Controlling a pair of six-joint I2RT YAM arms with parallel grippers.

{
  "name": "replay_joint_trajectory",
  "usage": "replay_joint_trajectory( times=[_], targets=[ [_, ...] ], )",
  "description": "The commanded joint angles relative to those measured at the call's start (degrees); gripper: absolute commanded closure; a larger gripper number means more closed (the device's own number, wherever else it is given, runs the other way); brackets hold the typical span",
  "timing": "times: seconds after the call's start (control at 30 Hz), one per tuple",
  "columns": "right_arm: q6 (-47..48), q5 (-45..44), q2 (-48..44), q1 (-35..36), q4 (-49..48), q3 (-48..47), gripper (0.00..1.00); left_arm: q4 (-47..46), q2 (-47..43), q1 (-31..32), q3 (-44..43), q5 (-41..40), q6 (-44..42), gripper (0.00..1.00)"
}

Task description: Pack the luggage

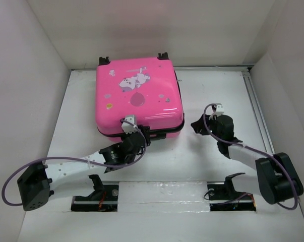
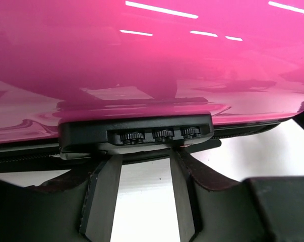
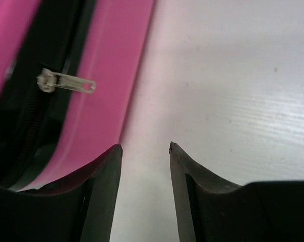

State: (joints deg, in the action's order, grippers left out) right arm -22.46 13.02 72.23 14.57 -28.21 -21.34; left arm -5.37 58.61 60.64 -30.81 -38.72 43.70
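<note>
The luggage is a hot-pink hard-shell suitcase with cartoon stickers, lying flat and closed at the back middle of the table. My left gripper is at its near edge. In the left wrist view the open fingers reach up under the black combination lock on the pink shell, with nothing between them. My right gripper is open and empty by the suitcase's near right corner. In the right wrist view its fingers hover over bare table beside the pink shell and a silver zipper pull.
White walls enclose the table on the left, back and right. A metal rail runs along the right side. Two black brackets stand at the near edge by the arm bases.
</note>
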Motion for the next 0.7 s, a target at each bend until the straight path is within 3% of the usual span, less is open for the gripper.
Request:
replay_joint_trajectory(
  times=[0.0,0.07,0.2,0.23,0.27,0.3,0.37,0.4,0.43,0.47,0.53,0.67],
  targets=[
    [2.9,1.9,-4.2,-0.2,-11.8,1.0,0.51,-4.2,-2.0,-1.7,-3.3,-5.0,-2.9,0.61],
    [4.6,4.8,-4.1,-0.9,-14.5,1.6,0.50,-4.8,-2.6,-1.8,-3.3,-2.5,-2.9,0.58],
    [11.6,19.4,3.5,-2.3,-27.2,-0.5,0.48,-4.0,-0.5,-1.8,-2.2,1.4,-1.6,0.54],
    [13.3,26.6,5.7,-4.1,-23.5,-5.8,0.50,-3.4,-0.5,-1.8,-2.8,0.6,-1.6,0.55],
    [15.3,30.6,8.4,-4.8,-22.4,-8.3,0.59,-2.8,-0.5,-1.8,-2.8,0.1,-1.6,0.57],
    [15.9,34.0,14.2,-5.7,-22.4,-10.5,0.60,-2.8,-0.5,-1.8,-2.8,0.0,-1.6,0.58],
    [10.5,44.1,20.2,-9.0,-34.6,-12.7,0.58,-3.4,-1.0,-1.8,-2.8,0.7,-2.3,0.58],
    [6.0,46.5,23.0,-10.4,-42.8,-12.7,0.52,-3.4,-1.7,-1.8,-2.8,1.2,-2.3,0.58],
    [-5.7,48.1,29.1,-11.6,-53.0,-11.5,0.48,-3.4,-2.2,-1.8,-2.8,1.9,-2.3,0.59],
    [-11.9,51.2,32.5,-13.2,-73.0,-11.4,0.45,-3.4,-2.2,-1.8,-2.8,1.9,-2.3,0.59],
    [-20.5,55.3,39.4,-14.2,-75.7,-15.7,0.36,-3.4,-2.7,-1.8,-2.8,2.5,-2.8,0.59],
    [-20.5,57.6,41.7,-12.6,-75.7,-18.7,0.36,-2.0,-2.7,-1.8,-2.8,2.5,-2.8,0.59]
  ],
)
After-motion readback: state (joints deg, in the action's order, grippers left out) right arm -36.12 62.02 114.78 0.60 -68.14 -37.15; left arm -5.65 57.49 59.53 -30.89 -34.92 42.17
